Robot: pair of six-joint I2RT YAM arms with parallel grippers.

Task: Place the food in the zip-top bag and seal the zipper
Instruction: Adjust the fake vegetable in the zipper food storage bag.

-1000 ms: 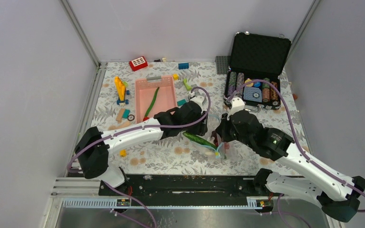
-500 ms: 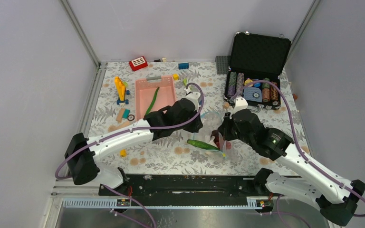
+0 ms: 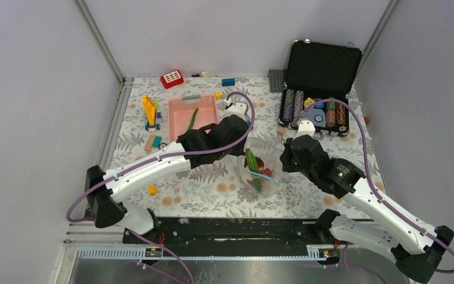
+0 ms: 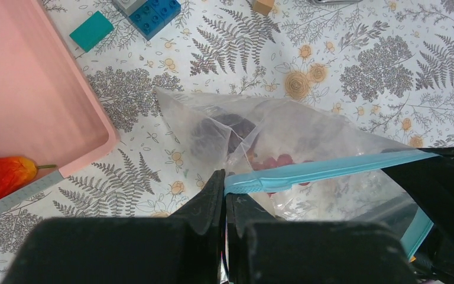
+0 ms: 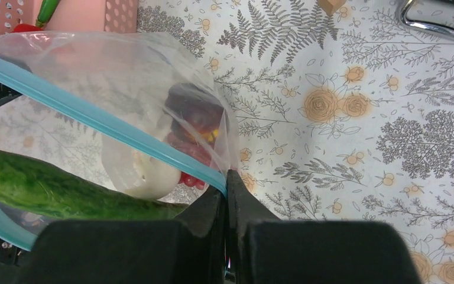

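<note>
The clear zip-top bag (image 3: 260,170) hangs between my two grippers near the table's front middle. My left gripper (image 4: 224,184) is shut on one end of the light-blue zipper (image 4: 325,171). My right gripper (image 5: 226,182) is shut on the zipper (image 5: 94,118) at the other end. Food lies inside the bag: a long green pod (image 5: 47,189), a white piece (image 5: 151,174), a maroon round fruit (image 5: 195,112), a dark grape bunch (image 4: 219,127) and red pieces (image 4: 275,161). From above, the green pod (image 3: 252,161) stands steeply in the bag. The bag's mouth gapes between the two zipper strips.
The pink slotted basket (image 3: 172,121) stands left of the bag, with another green pod (image 3: 192,118) and a red pepper (image 4: 0,174) in it. An open black case of poker chips (image 3: 322,89) sits at the back right. Building blocks (image 3: 149,110) lie at the back left.
My left gripper has shut on the bag's zipper end. It has raised its end of the bag, and the green pod has tipped from lying flat to standing steeply.
</note>
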